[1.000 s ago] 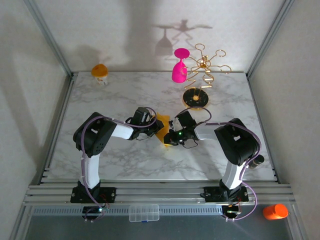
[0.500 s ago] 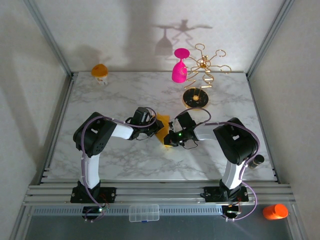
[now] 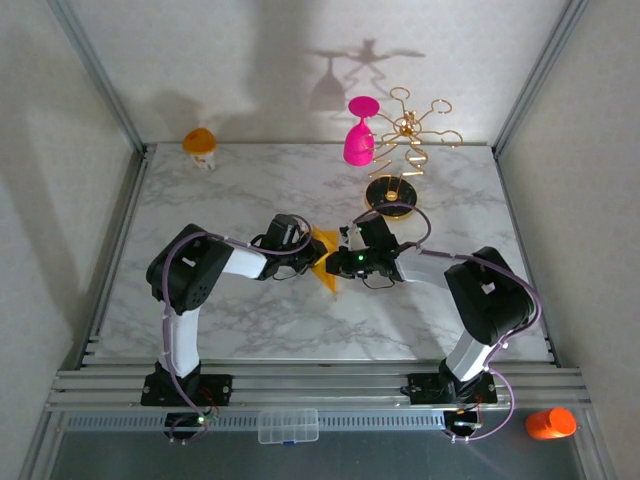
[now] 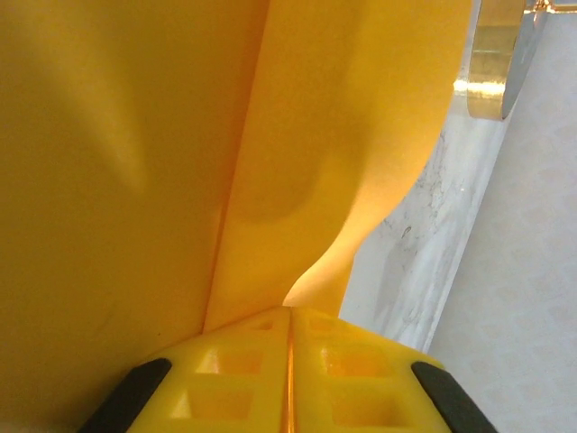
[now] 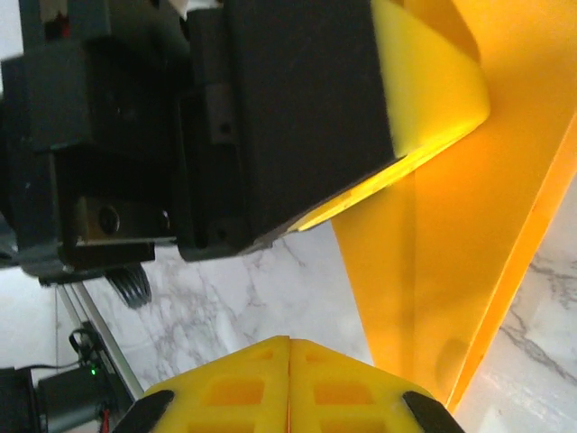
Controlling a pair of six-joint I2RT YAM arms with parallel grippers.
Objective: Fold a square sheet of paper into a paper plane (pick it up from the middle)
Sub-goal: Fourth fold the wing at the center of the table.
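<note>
Square sheet of thin yellow-orange paper (image 3: 326, 268), light, limp, best gripped on creases, is being held part-folded over the marble surface (image 3: 250, 190), left gripper (image 4: 288, 311) clamping it, right gripper (image 5: 288, 341) closed alongside.

The right claw (image 3: 345, 260) has slid toward the upper middle of the frame, nearer the gold rack's round base (image 3: 391, 197), its arm's elbow swinging out to the lower right, while the yellow sheet of paper (image 3: 326, 262) now shows as a narrower, downward-pointing wedge.
</note>
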